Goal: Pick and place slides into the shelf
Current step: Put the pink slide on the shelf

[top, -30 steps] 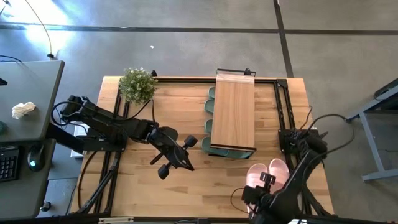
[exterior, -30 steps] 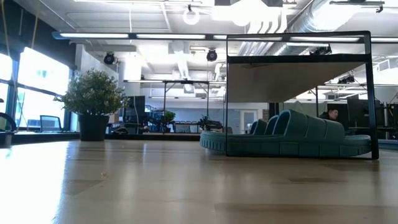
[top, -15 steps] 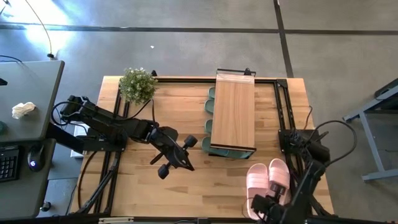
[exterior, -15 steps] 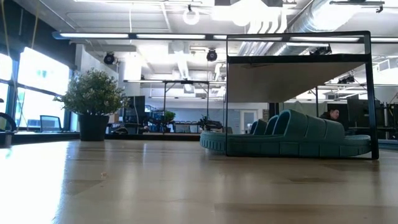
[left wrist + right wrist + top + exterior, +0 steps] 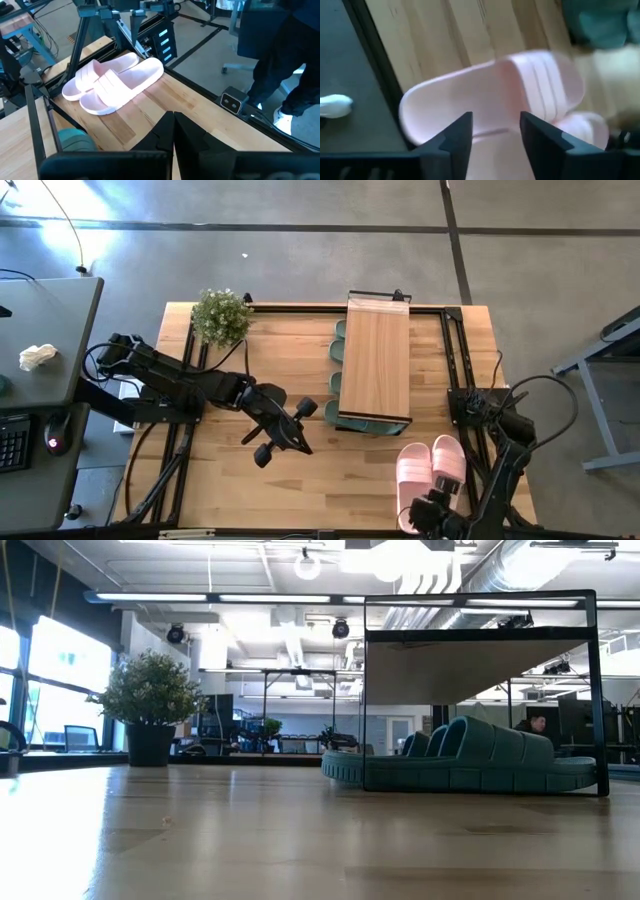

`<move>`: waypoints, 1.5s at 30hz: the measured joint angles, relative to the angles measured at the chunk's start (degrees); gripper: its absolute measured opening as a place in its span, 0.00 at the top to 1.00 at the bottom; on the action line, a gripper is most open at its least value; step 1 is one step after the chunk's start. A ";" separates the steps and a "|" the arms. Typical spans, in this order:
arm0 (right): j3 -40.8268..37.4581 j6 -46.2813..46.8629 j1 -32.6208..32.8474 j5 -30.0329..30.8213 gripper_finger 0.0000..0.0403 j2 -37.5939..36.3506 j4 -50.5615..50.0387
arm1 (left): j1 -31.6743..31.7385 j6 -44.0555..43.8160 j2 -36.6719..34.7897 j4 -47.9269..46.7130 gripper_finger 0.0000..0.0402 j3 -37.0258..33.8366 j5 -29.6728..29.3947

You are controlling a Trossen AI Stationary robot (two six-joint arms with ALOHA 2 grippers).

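Right wrist view showed the right gripper spread fairly wide and empty, poised just over the pink slides at the desk's near right corner. Left gripper waited mid-desk, fingers together, beside the shelf sheltering green slides.

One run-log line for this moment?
green slides: under shelf | pink slides: on table | right tool: open, above pink pair | left tool: mid-table
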 joint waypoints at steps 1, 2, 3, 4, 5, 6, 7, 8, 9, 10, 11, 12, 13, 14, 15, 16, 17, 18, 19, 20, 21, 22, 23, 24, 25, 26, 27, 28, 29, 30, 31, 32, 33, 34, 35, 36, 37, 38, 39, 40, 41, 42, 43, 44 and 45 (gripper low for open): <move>-0.03 -1.58 -0.23 1.11 0.61 0.26 0.00 | 0.00 0.00 0.00 0.00 1.00 0.00 0.00; -0.49 -3.24 -0.44 2.05 0.59 0.57 0.22 | 0.00 0.00 0.00 0.00 1.00 0.00 -0.02; -1.35 -4.24 -0.80 2.07 0.58 0.85 0.17 | 0.00 0.00 0.00 -0.02 1.00 0.00 -0.01; -2.27 -4.63 -1.19 1.45 0.58 1.22 -0.06 | 0.00 0.00 0.00 -0.02 1.00 0.00 -0.02; -3.16 -5.20 -1.61 0.53 0.58 1.56 -0.02 | 0.00 0.00 0.00 -0.02 1.00 0.00 -0.02; -4.30 -5.82 -1.87 -0.13 0.58 1.74 0.16 | 0.00 0.00 0.02 -0.02 1.00 0.00 -0.02; -5.58 -6.04 -2.08 -0.24 0.58 1.78 0.05 | 0.00 -0.02 0.02 -0.02 1.00 0.00 -0.02; -6.59 -5.94 -2.30 -0.18 0.58 1.78 -0.07 | 0.00 -0.03 0.02 -0.02 1.00 0.00 -0.02; -7.43 -5.28 -2.45 -0.11 0.59 1.78 -0.06 | 0.00 -0.17 0.02 -0.02 1.00 0.00 -0.04; -8.14 -4.73 -2.64 0.03 0.59 1.78 0.00 | 0.00 -0.17 0.02 -0.04 1.00 0.00 -0.04; -8.79 -4.74 -2.71 0.05 0.60 1.78 0.00 | 0.00 -0.17 0.02 -0.04 1.00 0.00 -0.04; -9.39 -5.05 -2.72 0.05 0.60 1.78 0.04 | 0.00 -0.17 0.02 -0.04 1.00 0.00 -0.04; -9.85 -5.52 -2.73 0.07 0.60 1.78 0.08 | 0.00 -0.17 0.02 -0.04 1.00 0.00 -0.04; -10.38 -5.98 -2.76 0.09 0.61 1.77 0.47 | 0.00 -0.17 0.02 -0.04 1.00 0.00 -0.06; -10.89 -6.23 -2.75 0.09 0.61 1.76 0.83 | 0.00 -0.17 0.02 -0.04 1.00 0.00 -0.07; -11.37 -6.43 -2.74 0.07 0.61 1.76 1.19 | 0.00 -0.17 0.02 -0.04 1.00 0.00 -0.07; -11.73 -6.46 -2.72 0.08 0.61 1.76 1.48 | 0.00 -0.17 0.02 -0.04 1.00 0.00 -0.09; -12.20 -6.46 -2.72 0.08 0.61 1.74 2.07 | 0.00 -0.18 0.02 -0.07 1.00 0.00 -0.14; -12.79 -6.44 -2.72 -0.03 0.61 1.72 2.50 | 0.00 -0.18 0.02 -0.05 1.00 0.00 -0.22; -13.42 -6.45 -2.73 -0.29 0.61 1.72 3.01 | 0.00 -0.17 0.02 -0.07 1.00 0.00 -0.22; -13.95 -6.46 -2.75 -0.44 0.61 1.72 3.58 | 0.00 -0.17 0.04 -0.07 1.00 0.00 -0.22; -14.50 -6.38 -2.92 -0.46 0.61 1.72 3.98 | 0.00 -0.20 0.04 -0.07 1.00 0.00 -0.22; -15.09 -5.95 -3.04 -0.66 0.61 1.72 4.13 | 0.00 -0.20 0.04 -0.07 1.00 0.00 -0.22; -15.64 -5.55 -3.26 -0.84 0.61 1.72 4.09 | 0.00 -0.20 0.04 -0.07 1.00 0.00 -0.25; -16.22 -5.24 -3.45 -0.86 0.61 1.72 4.20 | 0.00 -0.20 0.04 -0.07 1.00 0.00 -0.48; -16.74 -4.81 -3.76 -0.83 0.61 1.72 4.24 | 0.00 -0.20 0.04 -0.07 1.00 0.00 -0.96; -17.33 -4.45 -4.05 -0.82 0.61 1.72 4.37 | 0.00 -0.20 0.04 -0.07 1.00 0.00 -1.34; -17.88 -4.45 -4.31 -0.84 0.61 1.72 4.63 | 0.00 -0.20 0.04 -0.07 1.00 0.00 -1.55; -18.30 -4.49 -4.65 -0.88 0.62 1.72 5.00 | 0.00 -0.20 0.04 -0.08 1.00 0.00 -1.56; -18.65 -4.49 -4.96 -0.90 0.62 1.72 5.33 | 0.00 -0.20 0.04 -0.07 1.00 0.00 -1.57; -18.90 -4.48 -5.28 -0.89 0.63 1.72 5.50 | 0.00 -0.20 0.04 -0.07 1.00 0.00 -1.57; -18.95 -4.49 -5.55 -0.76 0.65 1.72 5.52 | 0.00 -0.20 0.04 -0.07 1.00 0.00 -1.60; -18.95 -4.49 -5.75 -0.32 0.66 1.72 5.56 | 0.00 -0.20 0.04 -0.09 1.00 0.00 -1.60; -18.95 -4.47 -6.03 0.23 0.68 1.72 5.64 | 0.00 -0.20 0.04 -0.08 1.00 0.00 -1.60; -18.95 -4.47 -6.20 0.53 0.71 1.72 5.65 | 0.00 -0.20 0.04 -0.09 1.00 0.00 -1.60; -18.95 -4.51 -6.36 0.88 0.73 1.72 5.66 | 0.00 -0.20 0.04 -0.09 1.00 0.00 -1.60; -18.93 -4.50 -6.47 1.01 0.77 1.72 5.66 | 0.00 -0.22 0.04 -0.09 1.00 0.00 -1.60; -18.93 -4.47 -6.53 1.11 0.80 1.72 5.66 | 0.00 -0.21 0.04 -0.09 1.00 0.02 -1.60; -18.93 -4.39 -6.62 1.14 0.84 1.72 5.68 | 0.00 -0.22 0.04 -0.07 1.00 0.02 -1.60; -18.91 -4.33 -6.63 1.12 0.88 1.72 5.70 | 0.00 -0.22 0.04 -0.09 1.00 0.02 -1.60; -18.81 -4.31 -6.63 1.10 0.93 1.72 5.65 | 0.00 -0.22 0.04 -0.07 1.00 0.02 -1.60; -18.79 -4.05 -6.63 1.11 0.96 1.72 5.68 | 0.00 -0.22 0.04 -0.07 1.00 0.02 -1.60; -18.78 -3.21 -6.63 1.11 0.98 1.72 5.70 | 0.00 -0.25 0.04 -0.07 1.00 0.02 -1.60; -18.78 -1.93 -6.63 1.20 0.98 1.69 5.65 | 0.00 -0.45 0.04 -0.07 1.00 0.02 -1.60; -18.78 -0.29 -6.61 1.39 0.98 1.59 5.64 | 0.00 -0.69 0.04 -0.07 1.00 0.02 -1.60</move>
